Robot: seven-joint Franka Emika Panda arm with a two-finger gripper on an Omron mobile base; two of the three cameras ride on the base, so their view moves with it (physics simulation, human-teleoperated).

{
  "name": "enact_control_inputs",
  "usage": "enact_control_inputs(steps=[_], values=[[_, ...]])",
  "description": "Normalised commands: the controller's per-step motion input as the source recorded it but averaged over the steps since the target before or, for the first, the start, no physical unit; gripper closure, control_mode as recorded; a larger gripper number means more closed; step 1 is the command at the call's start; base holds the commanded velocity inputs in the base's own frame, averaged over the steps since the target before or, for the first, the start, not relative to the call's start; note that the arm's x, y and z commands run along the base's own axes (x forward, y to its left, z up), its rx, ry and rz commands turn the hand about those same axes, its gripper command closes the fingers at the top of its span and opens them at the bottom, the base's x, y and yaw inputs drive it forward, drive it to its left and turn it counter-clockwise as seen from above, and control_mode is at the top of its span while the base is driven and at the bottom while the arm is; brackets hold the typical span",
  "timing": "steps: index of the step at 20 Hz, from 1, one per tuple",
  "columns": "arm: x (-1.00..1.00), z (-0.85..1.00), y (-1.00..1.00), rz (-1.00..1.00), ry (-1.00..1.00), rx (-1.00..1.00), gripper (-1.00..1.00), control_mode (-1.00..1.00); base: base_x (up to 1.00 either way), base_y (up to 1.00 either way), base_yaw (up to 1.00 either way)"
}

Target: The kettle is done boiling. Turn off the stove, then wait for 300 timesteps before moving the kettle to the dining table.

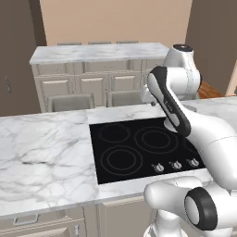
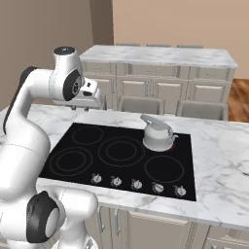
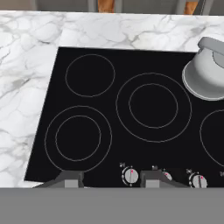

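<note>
The kettle is squat, white-grey and domed, and it stands on the back right burner of the stove. A small red glow shows at its base. In the hand view the kettle sits at the right edge above the stove. My gripper hangs high over the stove's front left part, well left of the kettle. Its fingertips stand apart with nothing between them, so the gripper is open. Silver knobs line the stove's front edge. The dining table is out of view.
The stove is set in a marble island with wide bare marble to its left. Grey chair backs stand along the island's far side. Behind them runs a marble counter with panelled drawers.
</note>
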Motion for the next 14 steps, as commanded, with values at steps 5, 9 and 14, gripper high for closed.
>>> enact_control_inputs(steps=[5,9,14], values=[[-0.08,0.0,-0.02,0.0,-0.04,0.0,-1.0,-1.0,0.0,0.0,0.0],[-0.28,0.0,-0.29,0.0,-0.03,0.0,-1.0,-1.0,0.0,0.0,0.0],[-0.32,0.0,-0.44,0.0,0.0,0.0,-1.0,-1.0,0.0,0.0,0.0]])
